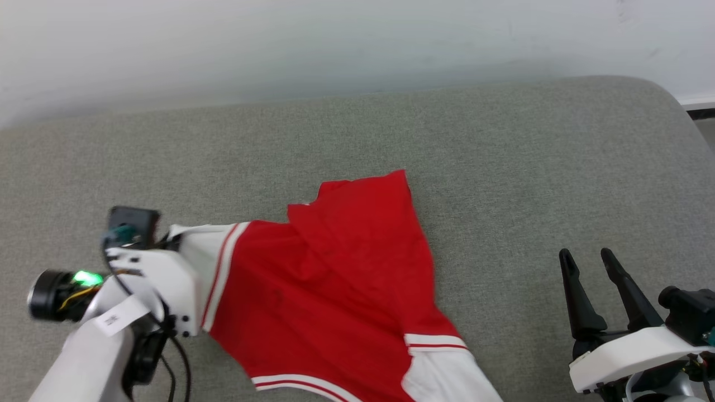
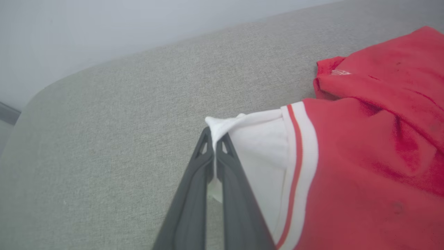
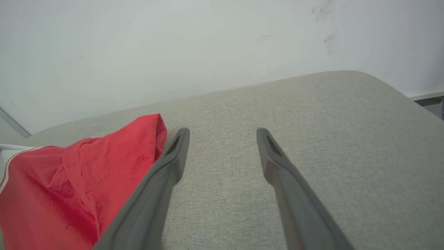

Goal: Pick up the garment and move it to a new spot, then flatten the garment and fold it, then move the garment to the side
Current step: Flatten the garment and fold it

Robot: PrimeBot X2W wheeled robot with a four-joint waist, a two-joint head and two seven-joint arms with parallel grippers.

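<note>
The red and white garment [image 1: 329, 279] is laid, creased, on the grey cushion [image 1: 503, 145]. Its white sleeve tip is pinched tight by the left gripper [image 2: 215, 147]. Nothing is grasped by the right gripper [image 1: 585, 257], spread wide nearby. Moving, flattening and folding seem not yet done.

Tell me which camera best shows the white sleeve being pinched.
The left wrist view: the left fingers are shut on the white sleeve, close and centred. The head view shows it partly behind the left arm; the right wrist view catches a sliver at its left edge.
</note>
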